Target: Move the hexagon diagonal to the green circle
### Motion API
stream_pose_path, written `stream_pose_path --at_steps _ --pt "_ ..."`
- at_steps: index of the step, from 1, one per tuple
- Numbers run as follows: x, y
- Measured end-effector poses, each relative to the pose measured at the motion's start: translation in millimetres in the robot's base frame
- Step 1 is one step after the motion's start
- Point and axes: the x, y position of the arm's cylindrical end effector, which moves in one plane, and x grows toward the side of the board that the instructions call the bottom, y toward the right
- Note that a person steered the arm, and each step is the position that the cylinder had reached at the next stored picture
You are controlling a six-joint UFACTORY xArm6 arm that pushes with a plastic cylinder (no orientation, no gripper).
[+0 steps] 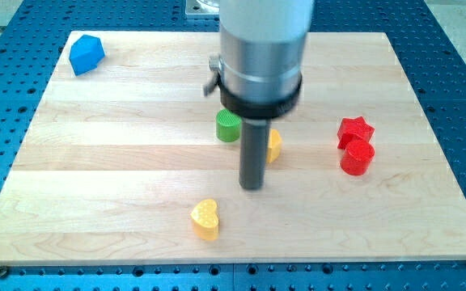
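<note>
The green circle point(227, 126) stands near the board's middle. Just to its right a yellow block point(274, 146), which may be the hexagon, is mostly hidden behind my rod. My tip point(252, 187) rests on the board just below and to the left of that yellow block, and below and to the right of the green circle. I cannot tell whether the tip touches the yellow block.
A blue block point(86, 54) lies at the view's top left corner of the wooden board point(95, 178). A red star point(355, 129) and a red cylinder point(357, 157) sit at the right. A yellow heart point(205, 219) lies near the bottom edge.
</note>
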Motion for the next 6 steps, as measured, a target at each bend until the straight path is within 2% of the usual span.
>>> stream_pose_path --at_steps 1,2,4,5,6 --pt "22 34" --pt "-15 34" --pt "-29 30" --pt "-60 29" --pt "-60 32"
